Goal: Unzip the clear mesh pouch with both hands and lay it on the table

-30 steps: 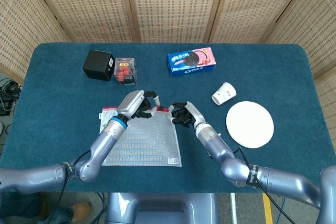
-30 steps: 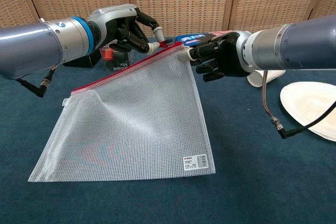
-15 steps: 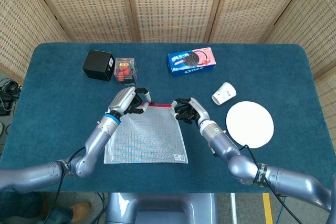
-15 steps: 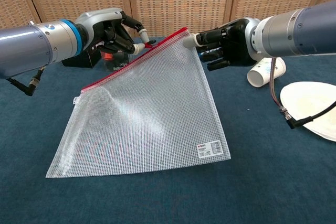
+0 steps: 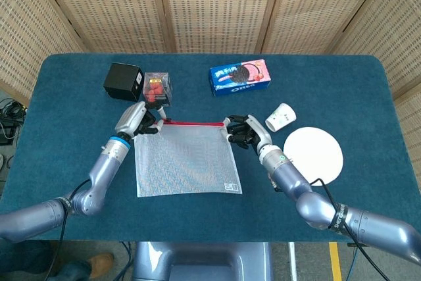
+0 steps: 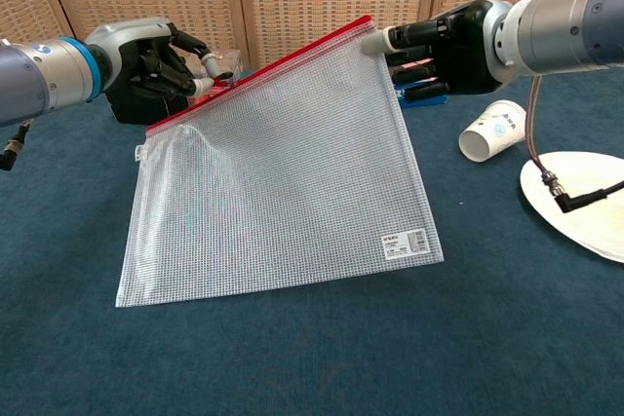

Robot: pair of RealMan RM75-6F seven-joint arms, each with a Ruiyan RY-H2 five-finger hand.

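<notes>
Stretching the clear mesh pouch with its red zip (image 6: pixel 278 177) taut above the blue bench (image 6: pixel 322 358), the left robot hand (image 6: pixel 156 65) pinches the slider end while the right robot hand (image 6: pixel 439 41) grips the far corner, giving the zip tension to run.

Near half of the table (image 5: pixel 72 182) is bare blue cloth along the front edge, open to either hand. Behind the left hand (image 5: pixel 136 119), close by, stand a black box (image 5: pixel 123 81) and a clear box of red items (image 5: pixel 157 88). Paper cup (image 5: pixel 279 117) lies just beside the right hand (image 5: pixel 245 131), white plate (image 5: pixel 314 156) toward the right edge. Oreo box (image 5: pixel 241 77) sits back centre.
</notes>
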